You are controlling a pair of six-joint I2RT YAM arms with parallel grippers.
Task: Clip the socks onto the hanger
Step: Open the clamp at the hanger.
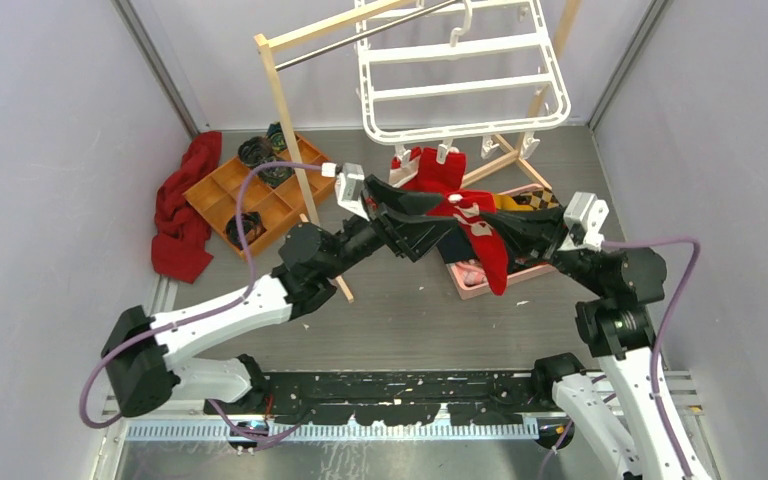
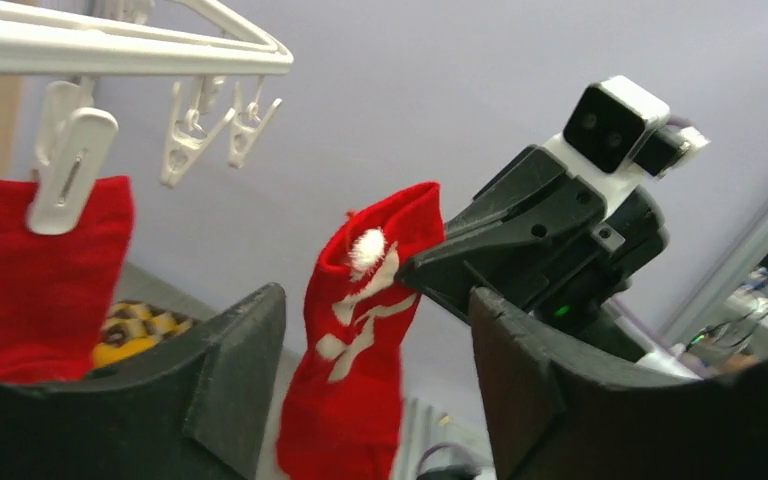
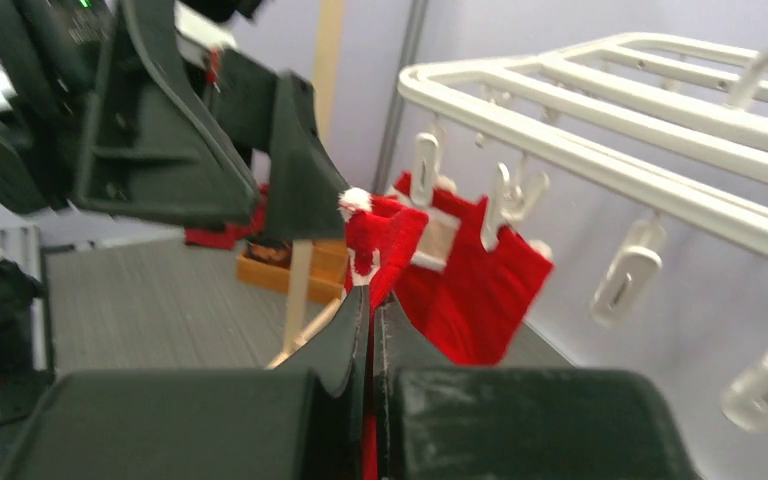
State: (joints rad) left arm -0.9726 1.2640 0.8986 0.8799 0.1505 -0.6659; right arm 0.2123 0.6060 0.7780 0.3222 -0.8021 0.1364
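Grey table (image 1: 410, 320) between pale lilac walls. At its far edge, a wooden rack (image 1: 285, 110) carrying the white hanger (image 1: 460, 85), tilted, clips dangling below. Under the hanger's near rail, one red sock (image 1: 438, 172) already pinned. Over the pink basket (image 1: 470, 290), toward the table's right edge, a second sock (image 1: 490, 255) with a white pattern. Pinched near its top by the right gripper (image 3: 372, 308), fingers pressed together on the cloth, toe hanging free. Probably held high to bring the top level with an empty clip (image 2: 192, 140). Left gripper (image 2: 375, 295) with jaws apart on either side of that sock, touching nothing; seemingly letting go of it now that the right has taken over. From above, only a tangle of black fingers and red cloth. From the left wrist, the clear gap around the sock. From the right wrist, the tight pinch and the row of empty clips alongside.
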